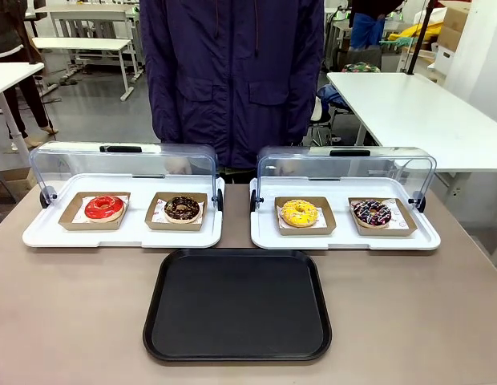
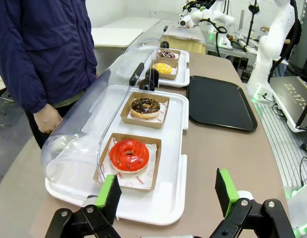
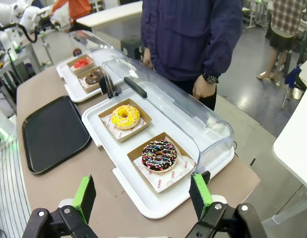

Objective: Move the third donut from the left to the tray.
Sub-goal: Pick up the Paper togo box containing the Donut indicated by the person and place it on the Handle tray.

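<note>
1. The ring donut with bright yellow icing (image 1: 300,212) sits in a shallow brown cardboard holder (image 1: 328,224) on the right-hand white tray (image 1: 345,242), whose clear lid (image 1: 345,164) is raised.
2. A dark sprinkled donut (image 1: 371,212) lies just beside it.
3. The flat black rectangular tray (image 1: 236,309) lies in front, apart.
4. The left gripper (image 2: 168,191) and the right gripper (image 3: 142,191) are both spread wide, holding nothing.

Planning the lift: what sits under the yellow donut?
White printed paper, in a shallow brown cardboard holder on the white tray. The donut covers the middle of the paper, so what is there cannot be seen.
</note>
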`<action>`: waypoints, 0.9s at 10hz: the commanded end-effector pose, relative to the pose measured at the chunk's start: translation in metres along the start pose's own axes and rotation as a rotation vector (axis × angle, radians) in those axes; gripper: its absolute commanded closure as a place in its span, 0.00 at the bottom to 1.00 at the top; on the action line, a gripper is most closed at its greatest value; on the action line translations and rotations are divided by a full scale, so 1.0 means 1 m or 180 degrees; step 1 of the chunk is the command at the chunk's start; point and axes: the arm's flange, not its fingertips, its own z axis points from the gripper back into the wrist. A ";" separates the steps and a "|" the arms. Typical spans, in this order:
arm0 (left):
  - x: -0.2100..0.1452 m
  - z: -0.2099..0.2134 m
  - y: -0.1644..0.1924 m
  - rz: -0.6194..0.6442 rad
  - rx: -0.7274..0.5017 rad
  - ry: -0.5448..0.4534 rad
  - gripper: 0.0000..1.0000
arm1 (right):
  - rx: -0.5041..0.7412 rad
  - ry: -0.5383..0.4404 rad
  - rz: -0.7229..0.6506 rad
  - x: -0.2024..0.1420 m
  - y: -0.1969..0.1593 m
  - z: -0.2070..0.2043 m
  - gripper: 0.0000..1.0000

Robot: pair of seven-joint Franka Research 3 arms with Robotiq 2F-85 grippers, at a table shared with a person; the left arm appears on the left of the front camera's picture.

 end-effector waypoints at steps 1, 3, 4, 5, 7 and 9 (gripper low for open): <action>0.002 -0.001 -0.001 -0.0001 -0.0014 0.0029 0.00 | 0.0014 -0.0037 0.0017 0.001 0.002 -0.001 0.00; 0.002 -0.001 -0.001 -0.0001 -0.0014 0.0029 0.00 | 0.0014 -0.0037 0.0017 0.001 0.002 -0.001 0.00; 0.002 -0.001 -0.001 -0.0001 -0.0014 0.0029 0.00 | 0.0014 -0.0037 0.0017 0.001 0.002 -0.001 0.00; 0.002 -0.001 -0.001 -0.0001 -0.0014 0.0029 0.00 | 0.0014 -0.0037 0.0017 0.001 0.002 -0.001 0.00; 0.002 -0.001 -0.001 -0.0001 -0.0014 0.0029 0.00 | 0.0014 -0.0037 0.0017 0.001 0.002 -0.001 0.00; 0.002 -0.001 -0.001 -0.0001 -0.0014 0.0029 0.00 | 0.0014 -0.0037 0.0017 0.001 0.002 -0.001 0.00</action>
